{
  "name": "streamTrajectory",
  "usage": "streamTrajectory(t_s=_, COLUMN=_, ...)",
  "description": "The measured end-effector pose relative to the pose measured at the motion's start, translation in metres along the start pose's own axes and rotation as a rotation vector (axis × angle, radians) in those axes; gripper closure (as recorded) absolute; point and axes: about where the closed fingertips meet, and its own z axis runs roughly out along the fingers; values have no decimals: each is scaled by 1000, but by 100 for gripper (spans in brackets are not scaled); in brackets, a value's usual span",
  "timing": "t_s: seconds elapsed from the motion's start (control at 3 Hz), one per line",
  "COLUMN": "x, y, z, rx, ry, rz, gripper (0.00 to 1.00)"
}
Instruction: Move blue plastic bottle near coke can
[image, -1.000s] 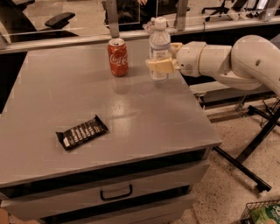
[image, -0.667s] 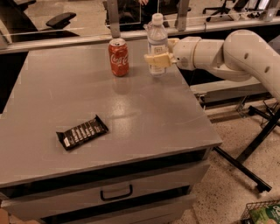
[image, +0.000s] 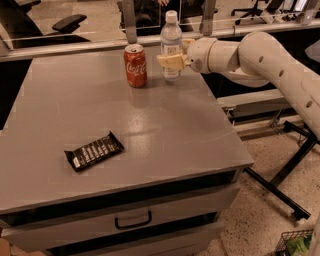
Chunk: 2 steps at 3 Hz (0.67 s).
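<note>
The blue plastic bottle (image: 171, 39) stands upright near the far edge of the grey table (image: 150, 125), clear with a white cap and a pale label. My gripper (image: 171, 61) reaches in from the right and is shut on the bottle at mid-height. The coke can (image: 135, 65), red with white script and a silver top, stands upright just left of the bottle, a small gap between them.
A black snack-bar wrapper (image: 94, 151) lies flat at the table's front left. The table has a drawer with a handle (image: 133, 220) below its front edge. A rail with posts runs behind the table. Black stand legs (image: 280, 180) cross the floor at right.
My gripper has carried the bottle a little to the left and farther back, closer to the coke can. The can and the wrapper have not moved.
</note>
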Motion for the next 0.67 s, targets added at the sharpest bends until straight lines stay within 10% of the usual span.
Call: streamTrajectory(t_s=0.67, x=13, y=6, z=23, rx=-64, ry=36, rz=57, gripper=53)
